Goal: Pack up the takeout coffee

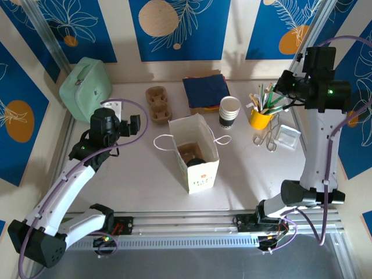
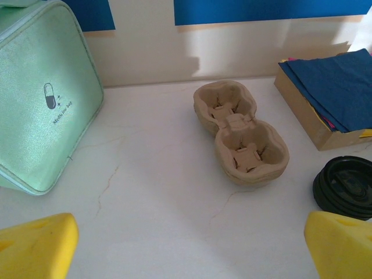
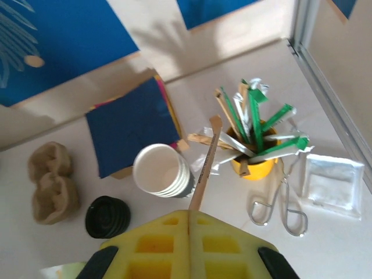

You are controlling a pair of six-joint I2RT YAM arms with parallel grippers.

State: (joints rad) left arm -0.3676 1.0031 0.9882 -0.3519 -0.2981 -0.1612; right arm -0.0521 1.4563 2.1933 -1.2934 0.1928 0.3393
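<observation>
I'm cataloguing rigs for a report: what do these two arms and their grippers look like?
The left arm and right arm have white links with black joints and bases, small green lights, and looping purple cables. The left gripper and right gripper have blocky yellow fingers; the right's show a grid of square recesses.

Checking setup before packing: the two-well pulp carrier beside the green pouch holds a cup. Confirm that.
Not right. The pulp carrier beside the green pouch is empty, not holding a cup; the left wrist view shows both wells bare.
</observation>
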